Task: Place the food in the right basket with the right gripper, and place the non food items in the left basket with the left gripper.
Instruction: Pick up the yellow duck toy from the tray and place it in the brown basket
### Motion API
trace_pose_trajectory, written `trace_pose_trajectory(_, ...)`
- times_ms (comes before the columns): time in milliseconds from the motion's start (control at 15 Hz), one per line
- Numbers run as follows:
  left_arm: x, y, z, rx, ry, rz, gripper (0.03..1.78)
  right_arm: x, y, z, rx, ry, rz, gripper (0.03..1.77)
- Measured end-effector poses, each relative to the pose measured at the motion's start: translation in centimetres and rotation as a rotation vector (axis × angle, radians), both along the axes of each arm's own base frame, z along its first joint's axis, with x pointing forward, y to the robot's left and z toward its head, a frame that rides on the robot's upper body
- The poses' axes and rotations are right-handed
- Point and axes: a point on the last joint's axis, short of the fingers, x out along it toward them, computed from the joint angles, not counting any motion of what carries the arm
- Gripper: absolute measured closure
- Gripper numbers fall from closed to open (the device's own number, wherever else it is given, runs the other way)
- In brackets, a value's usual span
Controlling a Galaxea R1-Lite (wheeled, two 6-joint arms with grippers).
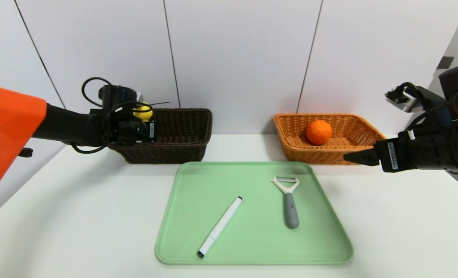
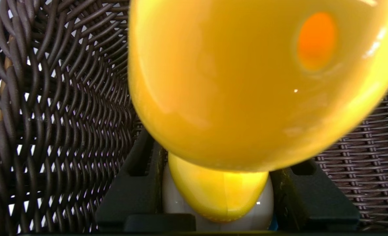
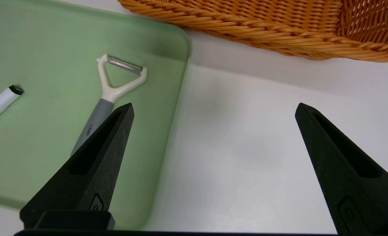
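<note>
Taking the green tray (image 1: 252, 247) as landmark: the white table (image 1: 78, 216) to either side of it lies bare. On the tray, the marker pen (image 1: 220, 227) and the peeler (image 1: 289, 200) lie apart with bare tray between them. Beyond the tray's far left corner, the left gripper (image 2: 213, 193), clamped on the duck toy (image 2: 246, 82), crowds the dark basket (image 1: 182, 135). Beyond the far right corner, the orange (image 1: 319, 132) sits inside the orange-tan basket (image 1: 352, 131), and the right gripper (image 3: 213, 170), fingers spread wide, hangs over the table just beside the tray's right edge.

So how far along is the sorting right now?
Done: the orange sits in the right basket. In hand: the left tool holds the duck toy over the left basket. Left: marker and peeler on the tray.
</note>
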Motion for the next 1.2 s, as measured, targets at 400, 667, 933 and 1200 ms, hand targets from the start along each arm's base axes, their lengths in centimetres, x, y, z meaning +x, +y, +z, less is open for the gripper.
trace_pose_trajectory(400,-0.1,0.0,0.0,0.002,0.001,0.001,0.94,0.7,-1.2,0.1,-0.026,-0.009,-0.029,0.1)
trace_pose_trajectory(667,0.0,0.0,0.0,0.002,0.001,-0.001,0.94,0.7,-1.8,-0.1,-0.029,-0.002,-0.06,0.1)
trace_pose_trajectory(933,0.0,-0.1,0.1,0.001,-0.003,-0.001,0.74,0.8,-1.9,-0.3,-0.03,0.003,-0.062,0.1)
trace_pose_trajectory(1200,0.1,0.0,0.4,-0.001,-0.012,0.0,0.48,0.6,-1.9,-0.3,-0.031,0.006,-0.062,0.1)
